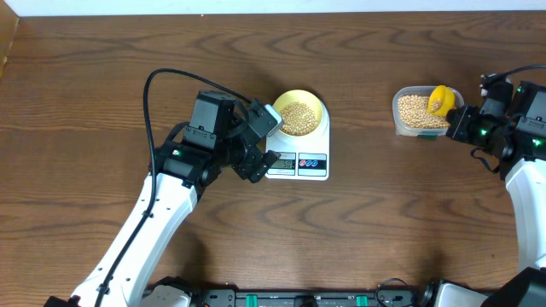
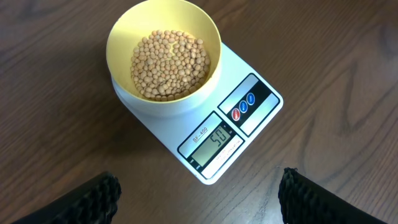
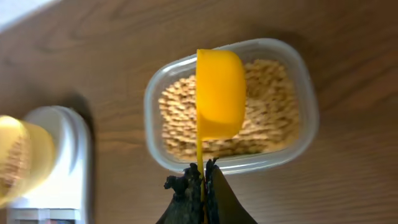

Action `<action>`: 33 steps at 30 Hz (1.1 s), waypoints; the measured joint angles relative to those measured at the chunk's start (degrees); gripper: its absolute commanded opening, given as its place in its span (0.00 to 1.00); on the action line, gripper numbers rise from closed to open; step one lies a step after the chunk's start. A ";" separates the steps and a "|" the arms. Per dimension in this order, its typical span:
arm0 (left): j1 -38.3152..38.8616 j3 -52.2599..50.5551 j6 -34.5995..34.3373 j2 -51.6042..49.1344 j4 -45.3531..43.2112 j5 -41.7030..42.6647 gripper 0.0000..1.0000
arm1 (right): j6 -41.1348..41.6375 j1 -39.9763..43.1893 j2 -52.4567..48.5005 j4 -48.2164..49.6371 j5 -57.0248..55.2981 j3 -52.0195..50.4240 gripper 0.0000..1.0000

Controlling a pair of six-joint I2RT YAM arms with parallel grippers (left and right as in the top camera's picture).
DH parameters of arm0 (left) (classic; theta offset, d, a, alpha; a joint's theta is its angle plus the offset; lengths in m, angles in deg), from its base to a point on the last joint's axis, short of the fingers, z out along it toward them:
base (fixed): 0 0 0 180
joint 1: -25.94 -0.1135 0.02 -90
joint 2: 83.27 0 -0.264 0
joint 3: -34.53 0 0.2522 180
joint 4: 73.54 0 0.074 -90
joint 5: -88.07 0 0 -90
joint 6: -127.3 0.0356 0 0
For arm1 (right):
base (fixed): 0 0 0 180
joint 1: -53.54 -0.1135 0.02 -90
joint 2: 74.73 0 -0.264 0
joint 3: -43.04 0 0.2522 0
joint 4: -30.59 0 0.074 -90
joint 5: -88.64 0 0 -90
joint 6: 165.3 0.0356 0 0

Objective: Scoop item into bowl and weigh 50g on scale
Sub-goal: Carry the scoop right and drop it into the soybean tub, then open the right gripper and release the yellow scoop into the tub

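bowl [image 2: 163, 109] of beans [image 2: 168, 65] on scale [image 2: 239, 67] | right tool [image 3: 202, 178] grips scoop [image 3: 219, 93] (over tub [image 3: 249, 164])

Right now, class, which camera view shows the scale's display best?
The left wrist view: the display is close, unblocked, with its digits visible. Overhead, it is tiny. The right wrist view catches only a blurred edge of the scale.

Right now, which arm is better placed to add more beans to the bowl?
Right. The right gripper is shut on the yellow scoop, held over the tub of beans. The left gripper is open and empty by the scale.
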 measured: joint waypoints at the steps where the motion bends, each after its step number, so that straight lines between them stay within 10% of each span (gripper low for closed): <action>1: 0.00 0.00 0.00 0.00 0.00 0.00 0.84 | -2.29 0.00 0.02 -0.02 -0.76 0.00 0.01; 17: 0.00 0.00 0.00 0.00 0.00 0.00 0.84 | -39.69 -3.04 0.02 0.20 -7.02 0.00 0.01; 33: 0.00 0.00 0.00 0.00 0.02 0.00 0.84 | -40.30 -6.60 0.02 0.20 -14.03 0.00 0.01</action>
